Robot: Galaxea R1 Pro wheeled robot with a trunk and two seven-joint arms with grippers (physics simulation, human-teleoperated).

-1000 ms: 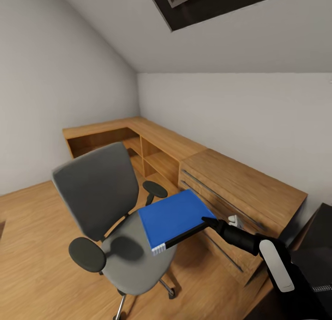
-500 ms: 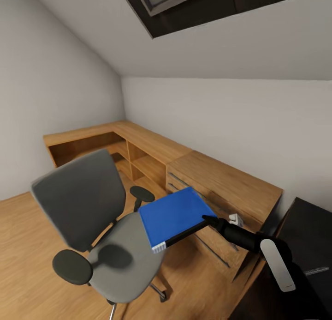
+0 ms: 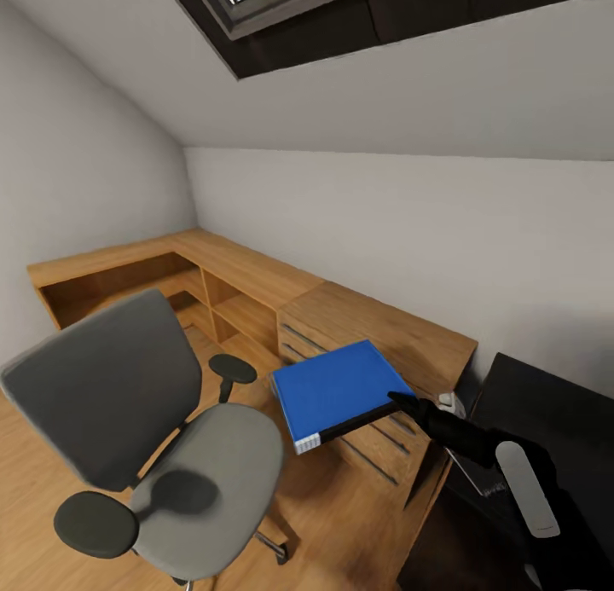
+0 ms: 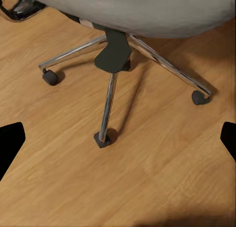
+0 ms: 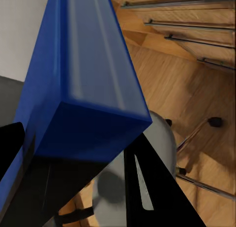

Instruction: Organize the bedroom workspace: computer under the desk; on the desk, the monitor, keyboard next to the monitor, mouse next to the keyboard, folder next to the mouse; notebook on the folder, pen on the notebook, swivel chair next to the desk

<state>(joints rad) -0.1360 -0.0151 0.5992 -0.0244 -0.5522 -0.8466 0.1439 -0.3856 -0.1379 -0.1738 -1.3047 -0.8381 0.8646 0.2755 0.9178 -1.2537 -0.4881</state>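
At the left, the swivel chair (image 3: 145, 454) stands on the wooden floor (image 3: 341, 523), its seat bare. Our left gripper (image 4: 118, 138) hangs over the chair's chrome base (image 4: 110, 84) with fingers wide and empty. Further right, the blue folder (image 3: 341, 392) is held level in the air by our right gripper (image 3: 408, 401), fingers pinching one edge only, in front of the wooden drawer cabinet (image 3: 384, 352). Risk: the one-edge hold may let the folder droop or slip, and its free corner may strike the cabinet on the way to the black bench (image 3: 546, 403) at the right.
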